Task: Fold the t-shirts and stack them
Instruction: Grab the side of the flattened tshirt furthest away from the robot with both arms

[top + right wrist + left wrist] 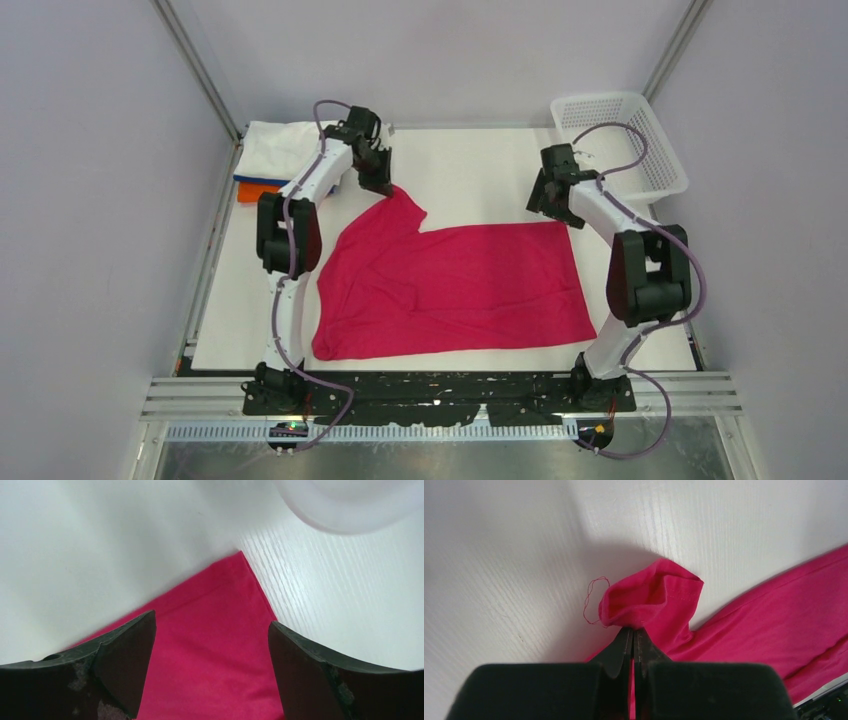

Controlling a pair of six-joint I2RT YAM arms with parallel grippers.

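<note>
The magenta-red t-shirt (455,288) lies spread on the white table, rumpled on its left side. My left gripper (377,180) is shut on its far left sleeve tip (651,597), pulling it up and away from the body; a loose thread hangs beside the tip. My right gripper (548,205) is open, its jaws wide apart just above the shirt's far right corner (220,625). A stack of folded shirts sits at the far left: white (278,148) on top, blue (256,183) and orange (258,193) edges showing beneath.
A white plastic mesh basket (622,140) stands at the far right corner, close behind my right arm. The table is walled by a metal frame and grey panels on the left, right and back. Bare table surface (480,170) lies between the two grippers.
</note>
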